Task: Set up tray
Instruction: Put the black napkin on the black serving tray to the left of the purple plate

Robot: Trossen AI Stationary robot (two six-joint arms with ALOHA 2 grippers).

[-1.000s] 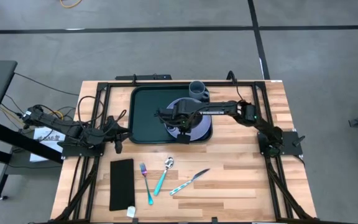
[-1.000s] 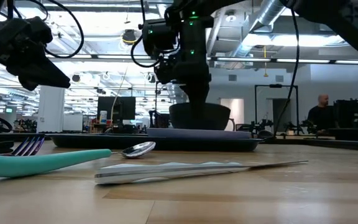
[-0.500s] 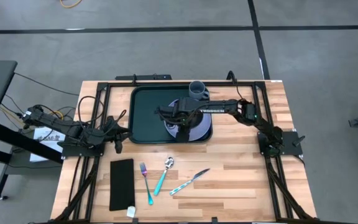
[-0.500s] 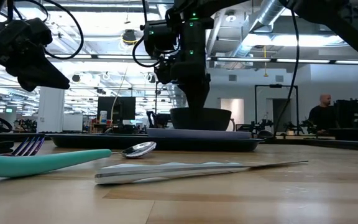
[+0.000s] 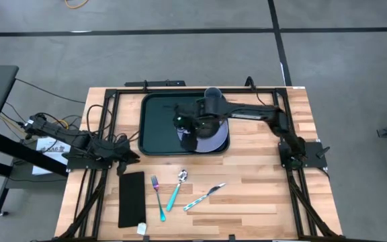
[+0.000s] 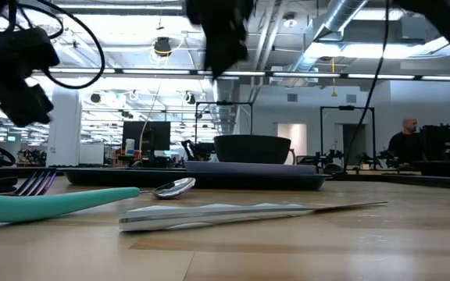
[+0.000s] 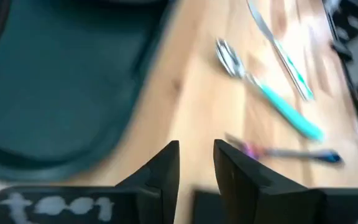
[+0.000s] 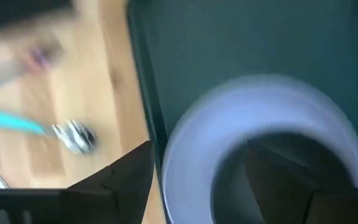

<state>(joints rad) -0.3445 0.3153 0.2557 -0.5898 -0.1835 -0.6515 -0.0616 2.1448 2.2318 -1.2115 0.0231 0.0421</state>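
Observation:
The dark green tray (image 5: 158, 124) lies at the table's far middle. On it rests a lavender plate (image 5: 215, 140), with a dark bowl (image 6: 252, 148) standing on the plate (image 8: 191, 143). A grey cup (image 5: 212, 95) stands at the tray's far right corner. My right gripper (image 8: 197, 165) hangs open above the plate and bowl (image 8: 291, 171), well clear of them in the low view (image 6: 219, 58). My left gripper (image 5: 121, 163) hovers at the table's left, near the black napkin (image 5: 131, 198). Its fingers (image 7: 196, 165) stand a little apart with nothing between them.
On the bare wood near the front lie a fork (image 5: 157, 197), a teal-handled spoon (image 5: 177, 190) and a knife (image 5: 204, 196). They lie side by side, right of the napkin. Free table lies to the right of the knife. A person stands far back in the room (image 6: 403, 144).
My right gripper has risen straight up from the bowl, which stays on the plate. My left gripper has moved toward the table's near edge, over the napkin's far end.

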